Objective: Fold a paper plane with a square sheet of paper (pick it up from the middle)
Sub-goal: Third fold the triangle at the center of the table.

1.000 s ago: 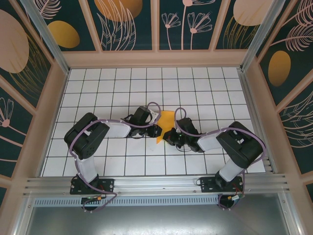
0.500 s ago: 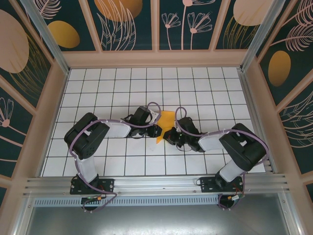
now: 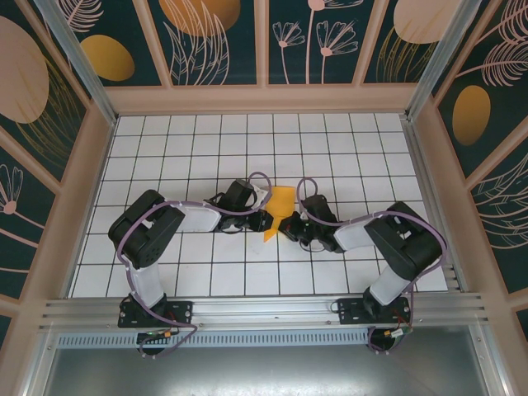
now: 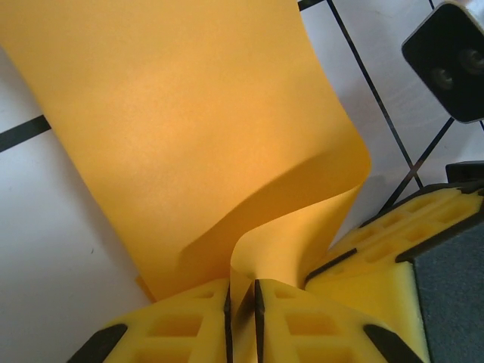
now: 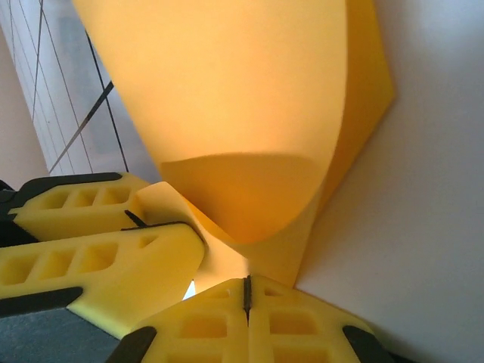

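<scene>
The square sheet of paper (image 3: 280, 205) is at the middle of the table (image 3: 165, 157). It is lifted between the two arms and bent into a soft curve, with no sharp crease yet. The left gripper (image 3: 266, 220) is part open around the near part of the sheet. In its wrist view the paper runs down into the thin slit between the yellow fingers (image 4: 181, 321). The right gripper (image 3: 287, 224) is closed on the paper just beside it, from the right. Its own fingers (image 5: 302, 318) meet around the sheet with almost no gap. The two grippers are very close to each other.

I judge that the step in hand is an early fold. To do it well, both pinches should be firm and travel together, so that the paper neither slips nor tears between them. The held part should go over to the far side until the edges meet, and only then should the crease be pressed flat. Because the grips sit so close, the outer corners hang free and may twist, so a slow motion is safer. The bend hides the layers, so I cannot tell whether each gripper has one or two between its fingers.
</scene>
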Motion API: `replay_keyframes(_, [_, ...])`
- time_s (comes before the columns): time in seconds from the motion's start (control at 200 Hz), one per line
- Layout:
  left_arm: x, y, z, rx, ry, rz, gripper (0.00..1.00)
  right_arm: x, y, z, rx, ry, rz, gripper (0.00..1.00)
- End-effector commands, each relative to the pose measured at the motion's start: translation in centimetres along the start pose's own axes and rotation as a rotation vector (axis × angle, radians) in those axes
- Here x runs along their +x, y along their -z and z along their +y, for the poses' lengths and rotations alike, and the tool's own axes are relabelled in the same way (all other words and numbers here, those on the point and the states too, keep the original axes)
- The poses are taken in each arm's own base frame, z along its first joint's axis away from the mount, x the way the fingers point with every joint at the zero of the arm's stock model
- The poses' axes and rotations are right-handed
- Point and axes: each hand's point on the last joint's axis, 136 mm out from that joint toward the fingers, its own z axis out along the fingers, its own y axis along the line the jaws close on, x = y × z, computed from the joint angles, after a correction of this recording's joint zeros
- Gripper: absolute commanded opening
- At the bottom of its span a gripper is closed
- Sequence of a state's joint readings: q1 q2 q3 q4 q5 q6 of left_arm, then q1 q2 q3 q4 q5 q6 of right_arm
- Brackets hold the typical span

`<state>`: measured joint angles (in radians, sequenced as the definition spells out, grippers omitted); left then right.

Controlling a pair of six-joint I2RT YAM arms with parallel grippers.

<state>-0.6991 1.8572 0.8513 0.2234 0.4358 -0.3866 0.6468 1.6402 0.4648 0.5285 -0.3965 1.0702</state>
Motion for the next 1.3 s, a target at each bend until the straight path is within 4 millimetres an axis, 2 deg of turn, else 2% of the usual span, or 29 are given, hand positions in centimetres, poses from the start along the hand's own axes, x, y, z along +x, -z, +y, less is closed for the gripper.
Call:
replay_keyframes(0.0, [3.9, -1.3, 1.8, -0.052, 0.033, 0.131, 0.19, -0.4, 0.1, 0.3, -0.009, 0.033, -0.006, 0.00])
replay_keyframes(0.115, [4.1, -1.3, 1.8, -0.056, 0.033, 0.135, 0.19, -1.1, 1.1, 2.5, -0.049, 0.069, -0.024, 0.00])
replay_keyframes(0.23, [4.1, -1.3, 1.9, -0.058, 0.033, 0.136, 0.19, -2.4, 2.3, 3.6, -0.072, 0.093, -0.059, 0.00])
replay_keyframes(0.32, [4.0, -1.3, 1.9, -0.058, 0.033, 0.134, 0.19, -3.0, 2.5, 3.5, -0.087, 0.095, -0.059, 0.00])
replay_keyframes(0.5, [3.9, -1.3, 1.8, -0.057, 0.032, 0.135, 0.19, -3.5, 1.7, 3.2, -0.090, 0.100, -0.041, 0.00])
replay_keyframes(0.58, [4.0, -1.3, 1.9, -0.058, 0.030, 0.134, 0.19, -3.5, 1.2, 2.7, -0.070, 0.099, -0.037, 0.00])
replay_keyframes(0.741, [4.2, -1.4, 2.0, -0.062, 0.033, 0.141, 0.18, -3.3, 0.3, 0.3, -0.004, 0.079, -0.029, 0.00])
replay_keyframes(0.851, [4.2, -1.4, 2.1, -0.064, 0.032, 0.143, 0.18, -3.1, 0.1, -0.1, 0.005, 0.076, -0.014, 0.00])
replay_keyframes(0.881, [4.2, -1.4, 2.1, -0.066, 0.032, 0.144, 0.18, -3.9, 0.5, -0.3, 0.013, 0.061, -0.034, 0.00])
replay_keyframes(1.101, [4.3, -1.4, 2.2, -0.074, 0.030, 0.148, 0.18, -5.7, 2.6, 2.7, -0.072, 0.093, -0.073, 0.00])
replay_keyframes(1.296, [4.2, -1.3, 2.2, -0.075, 0.029, 0.145, 0.18, -6.1, 2.7, 2.6, -0.093, 0.098, -0.059, 0.00])
